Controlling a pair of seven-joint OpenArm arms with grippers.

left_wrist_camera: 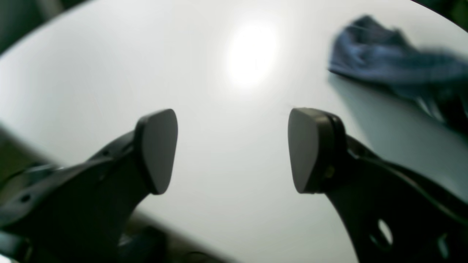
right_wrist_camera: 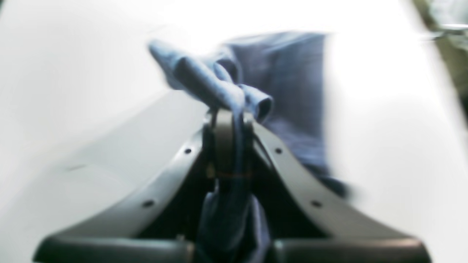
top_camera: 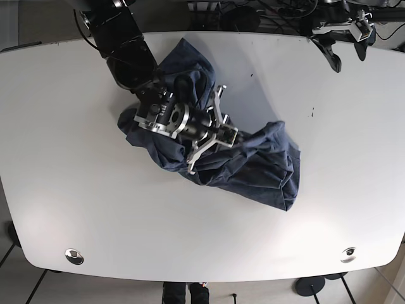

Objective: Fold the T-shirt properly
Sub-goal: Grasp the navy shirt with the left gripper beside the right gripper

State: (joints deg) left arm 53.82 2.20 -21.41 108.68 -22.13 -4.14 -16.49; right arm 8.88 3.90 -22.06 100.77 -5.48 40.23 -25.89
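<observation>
A dark blue T-shirt (top_camera: 253, 168) lies crumpled in the middle of the white table (top_camera: 76, 158). My right gripper (top_camera: 221, 133) is over the shirt's centre. In the right wrist view it (right_wrist_camera: 228, 128) is shut on a bunched fold of the shirt (right_wrist_camera: 285, 80), and fabric runs down between the fingers. My left gripper (top_camera: 348, 54) hovers at the table's far right corner, away from the shirt. In the left wrist view it (left_wrist_camera: 234, 149) is open and empty above bare table, with the shirt (left_wrist_camera: 384, 58) at the upper right.
The table has rounded edges, with round metal fittings near the front left (top_camera: 74, 256) and front right (top_camera: 347, 254) corners. The right arm's black body (top_camera: 126, 50) reaches in from the far left. Cables lie behind the table's far edge.
</observation>
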